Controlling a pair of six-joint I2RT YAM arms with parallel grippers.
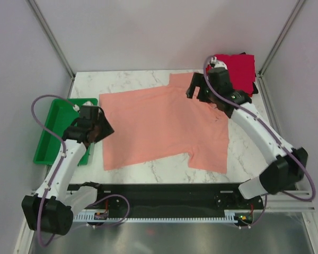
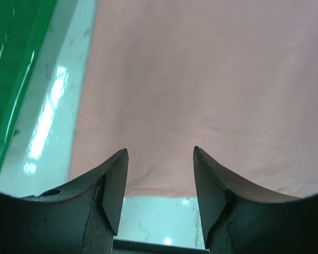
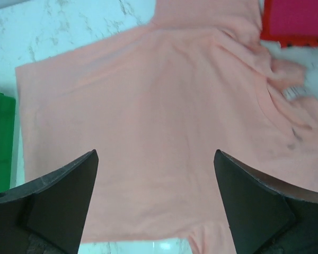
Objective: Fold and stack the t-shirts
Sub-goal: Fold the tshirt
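Risk: shirt (image 1: 159, 124) lies flat on desk (image 1: 122, 82), left claw (image 2: 160, 151) released at its hem, right claw (image 3: 156, 153) released over its collar end, so a one-layer pinch could bunch it.

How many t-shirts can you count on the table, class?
4. A salmon-pink t-shirt lies spread flat in the middle. A crimson shirt, a red shirt and a black shirt sit folded in a stack at the far right corner. More may be hidden inside it.
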